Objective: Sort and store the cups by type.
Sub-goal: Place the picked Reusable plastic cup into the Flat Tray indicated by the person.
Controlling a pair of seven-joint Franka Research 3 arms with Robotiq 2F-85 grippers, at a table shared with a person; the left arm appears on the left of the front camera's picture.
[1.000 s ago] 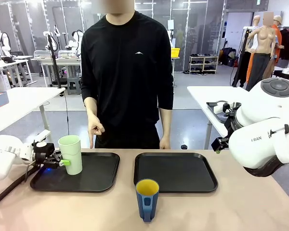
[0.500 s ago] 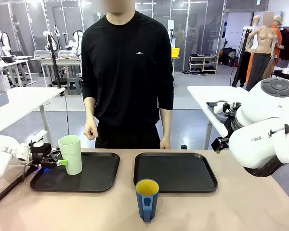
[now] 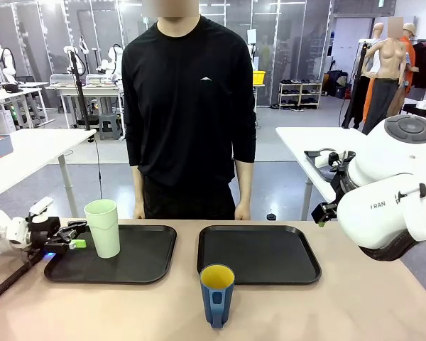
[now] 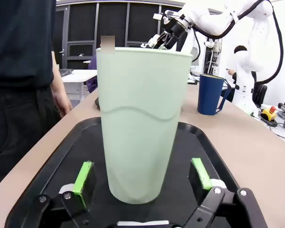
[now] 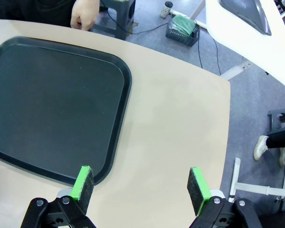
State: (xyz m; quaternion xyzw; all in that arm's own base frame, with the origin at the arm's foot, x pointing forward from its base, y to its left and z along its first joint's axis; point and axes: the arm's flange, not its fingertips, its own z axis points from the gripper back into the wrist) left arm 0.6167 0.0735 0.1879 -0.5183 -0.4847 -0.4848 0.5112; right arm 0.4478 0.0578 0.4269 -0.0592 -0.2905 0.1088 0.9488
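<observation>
The dark blue mug with a handle and a yellow interior (image 3: 217,295) stands upright on the bare beige surface (image 3: 341,305). It is the item nearest the robot's side, in front of the left end of the right tray, with its handle facing the robot. It touches neither tray.

Beyond the mug, two black rectangular plastic trays lie side by side. The left tray (image 3: 149,249) carries the tall pale mint-green plastic tumbler (image 3: 103,227), which stands upright in the tray's middle, mouth up. The right tray (image 3: 259,254) lies flat on the surface, apart from the left tray.

The left gripper (image 3: 77,236) sits low at the left tray's left edge, level with the tumbler's lower half and pointing at it. Its jaws are spread. In the left wrist view, the green pads (image 4: 84,176) stand clear of the tumbler wall on both sides, so the tumbler is released.

The right gripper (image 5: 140,183) hangs above the bare surface just beside a rounded corner of the right tray. Its jaws are spread wide and grasp nothing.

At the far edge of the surface stands a person in a black long-sleeved shirt (image 3: 188,106), arms lowered, with one hand (image 5: 85,14) close to the surface edge.
</observation>
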